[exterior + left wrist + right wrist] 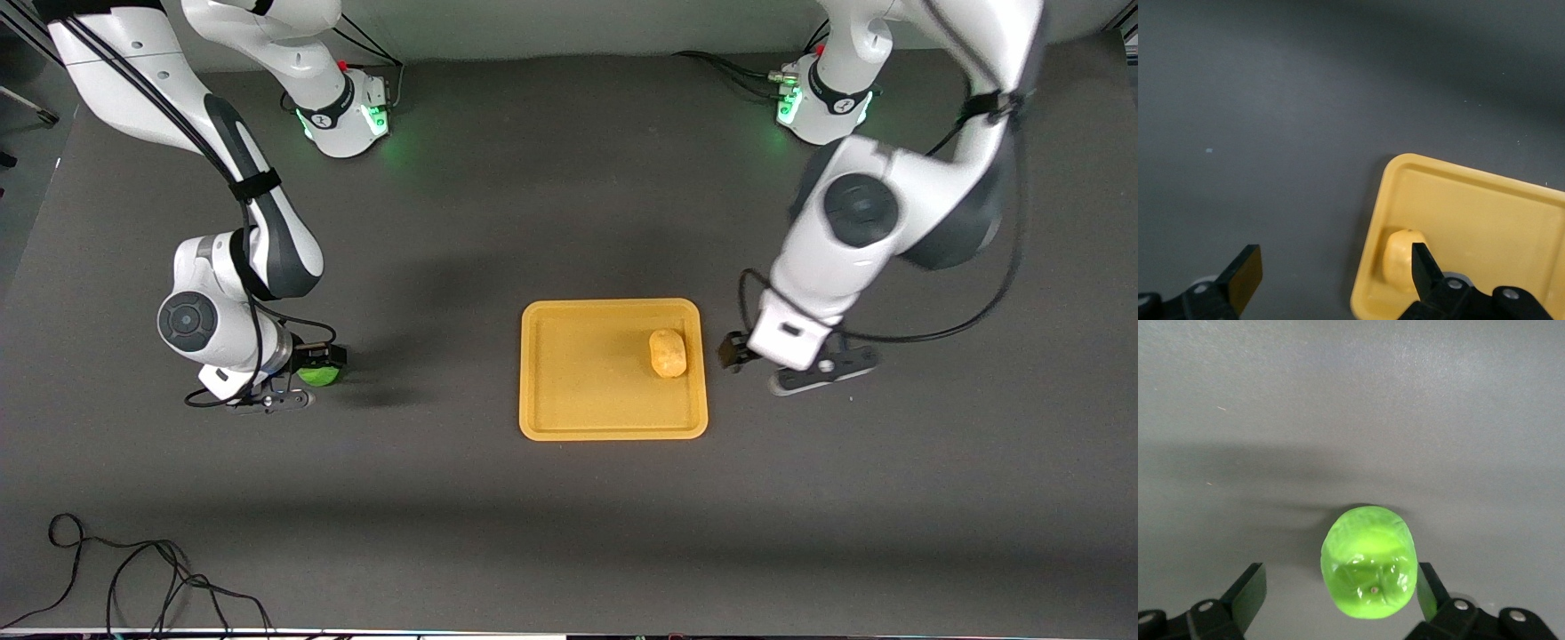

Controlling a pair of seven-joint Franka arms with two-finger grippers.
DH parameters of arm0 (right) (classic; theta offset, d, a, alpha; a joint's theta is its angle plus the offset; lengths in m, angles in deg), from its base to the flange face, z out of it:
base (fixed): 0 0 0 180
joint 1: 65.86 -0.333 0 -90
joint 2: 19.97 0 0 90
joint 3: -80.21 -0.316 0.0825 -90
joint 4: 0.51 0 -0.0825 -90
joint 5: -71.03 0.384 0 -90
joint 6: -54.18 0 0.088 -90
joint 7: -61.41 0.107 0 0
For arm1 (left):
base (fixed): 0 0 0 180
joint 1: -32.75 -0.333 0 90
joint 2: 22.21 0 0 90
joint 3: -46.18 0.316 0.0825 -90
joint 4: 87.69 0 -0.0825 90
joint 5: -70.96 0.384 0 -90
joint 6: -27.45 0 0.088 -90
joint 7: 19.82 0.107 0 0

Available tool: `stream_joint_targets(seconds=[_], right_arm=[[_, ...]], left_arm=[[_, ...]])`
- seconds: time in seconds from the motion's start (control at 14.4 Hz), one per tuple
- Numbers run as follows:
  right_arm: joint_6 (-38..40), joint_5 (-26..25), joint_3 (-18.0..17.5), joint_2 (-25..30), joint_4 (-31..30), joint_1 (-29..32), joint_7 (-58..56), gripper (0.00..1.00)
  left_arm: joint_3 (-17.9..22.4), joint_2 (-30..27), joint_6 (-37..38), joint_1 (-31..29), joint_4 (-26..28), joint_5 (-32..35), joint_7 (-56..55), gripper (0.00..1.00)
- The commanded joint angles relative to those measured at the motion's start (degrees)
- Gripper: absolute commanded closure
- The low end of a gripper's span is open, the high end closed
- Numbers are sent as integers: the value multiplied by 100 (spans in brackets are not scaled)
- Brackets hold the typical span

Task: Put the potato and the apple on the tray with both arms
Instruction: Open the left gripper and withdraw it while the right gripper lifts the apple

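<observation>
So we're halfway: the potato (668, 353) already sits on the tray (569, 418) with the left gripper (1331, 277) spread wide and empty just beside it, while the right gripper (1341, 590), fingers apart, hovers just above the apple (318, 374), seemingly on the table toward the right arm's end.

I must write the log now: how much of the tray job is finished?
Done: the potato lies on the tray; the left gripper is open and empty beside the tray's edge. In hand: the right gripper is open above the apple, which is on the table. Left: grip the apple and put it on the tray.
</observation>
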Motion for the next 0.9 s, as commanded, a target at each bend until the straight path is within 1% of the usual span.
stream_joint_targets(seconds=[0.0, 0.14, 0.21, 0.28, 0.42, 0.49, 0.56, 0.62, 0.69, 0.83], right_arm=[[-313, -62, 43, -17, -177, 10, -113, 0], [-813, -80, 104, -88, -440, 10, -122, 0], [-867, -80, 114, -97, -450, 10, -122, 12], [-868, -80, 114, -97, -441, 10, -113, 36], [-815, -80, 105, -36, -423, 2, -69, 68], [-615, -62, 70, 34, -380, -25, 0, 77], [-326, -1, 18, 105, -258, -42, 27, 80], [-10, 0, -166, 114, -47, -51, 236, 80], [350, 0, -420, 114, 224, -51, 604, 80], [783, 8, -1104, 70, 734, -42, 1464, 80]], left_arm=[[-24, -726, 650, -704, 214, -649, 1236, 0], [-24, -982, 1029, -1091, 214, -739, 1757, 0], [-16, -1070, 1152, -1241, 214, -740, 1985, 0], [-24, -1132, 1275, -1399, 206, -740, 2231, 0], [-16, -1246, 1513, -1558, 205, -740, 2583, 0], [2, -1273, 1618, -1628, 205, -740, 2750, 0], [2, -1291, 1672, -1699, 214, -740, 2865, 0], [2, -1308, 1733, -1743, 206, -731, 2927, 0], [11, -1335, 1734, -1752, 214, -731, 2971, 0], [28, -1344, 1742, -1796, 223, -704, 2998, 0]])
